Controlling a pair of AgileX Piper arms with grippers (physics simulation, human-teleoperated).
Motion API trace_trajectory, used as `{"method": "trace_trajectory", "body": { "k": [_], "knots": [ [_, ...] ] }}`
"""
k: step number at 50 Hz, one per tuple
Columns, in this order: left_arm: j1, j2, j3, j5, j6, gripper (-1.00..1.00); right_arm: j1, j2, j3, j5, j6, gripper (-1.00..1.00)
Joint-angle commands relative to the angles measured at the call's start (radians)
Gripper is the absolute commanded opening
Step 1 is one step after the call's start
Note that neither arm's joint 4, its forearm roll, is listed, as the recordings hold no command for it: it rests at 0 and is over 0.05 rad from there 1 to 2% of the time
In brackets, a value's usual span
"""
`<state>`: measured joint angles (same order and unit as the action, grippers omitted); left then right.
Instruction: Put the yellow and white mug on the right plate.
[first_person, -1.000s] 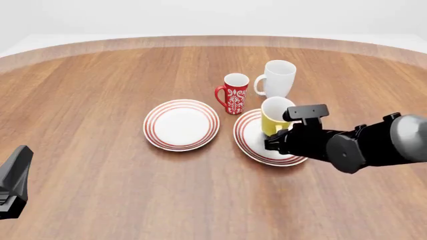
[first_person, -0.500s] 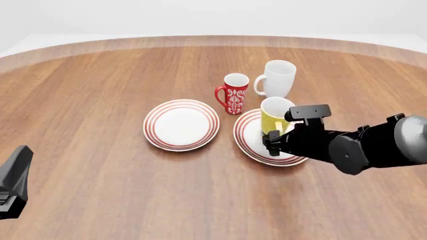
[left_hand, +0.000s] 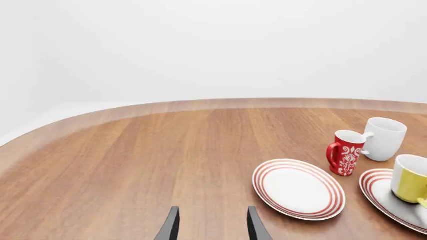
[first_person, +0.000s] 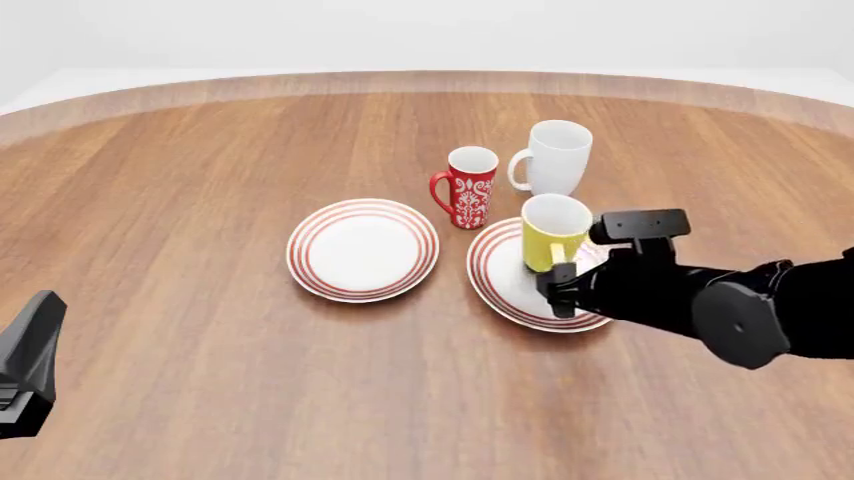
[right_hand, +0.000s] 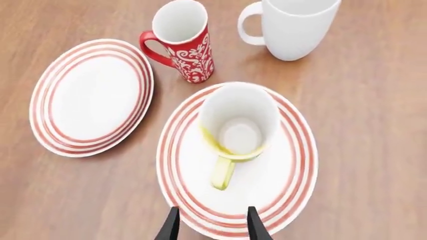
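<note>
The yellow and white mug (first_person: 554, 232) stands upright on the right plate (first_person: 501, 272), its handle towards the near side. In the right wrist view the mug (right_hand: 240, 120) sits on the plate (right_hand: 283, 175), handle pointing at my fingers. My right gripper (first_person: 558, 291) is open and empty over the plate's near rim, just short of the handle; its fingertips show apart in the right wrist view (right_hand: 212, 227). My left gripper (first_person: 30, 362) is open and empty at the near left, far from the mugs; its fingers are apart in its own view (left_hand: 212, 227).
The red patterned mug (first_person: 471, 188) and the taller white mug (first_person: 558, 155) stand just behind the right plate. The twin red-ringed plate (first_person: 363, 248) lies to its left, bare. The left wrist view shows the same group (left_hand: 298, 189) on the brown wooden table.
My right gripper has drawn back from the yellow mug's handle towards the near right. The mug stays upright on the right plate. The left arm has not moved.
</note>
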<state>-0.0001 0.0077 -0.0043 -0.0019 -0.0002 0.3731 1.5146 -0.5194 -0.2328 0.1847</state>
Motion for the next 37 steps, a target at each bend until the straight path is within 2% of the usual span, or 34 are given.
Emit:
{"method": "trace_trajectory", "body": {
  "k": [1,15,22,24,26,37],
  "knots": [
    [0.000,0.000,0.000,0.000,0.000,1.00,0.005,-0.124,0.038,0.055,0.007,1.00],
    [0.000,0.000,0.000,0.000,0.000,1.00,0.018,-0.256,0.067,0.104,0.014,1.00],
    [0.000,0.000,0.000,0.000,0.000,1.00,0.032,-0.343,0.063,0.153,-0.011,1.00],
    [0.000,0.000,0.000,0.000,0.000,1.00,0.028,-0.388,0.047,0.203,-0.017,1.00],
    [0.000,0.000,0.000,0.000,0.000,1.00,0.028,-0.393,0.061,0.187,-0.017,1.00],
    [0.000,0.000,0.000,0.000,0.000,1.00,0.025,-0.479,0.067,0.240,-0.019,1.00]
  ]
}}
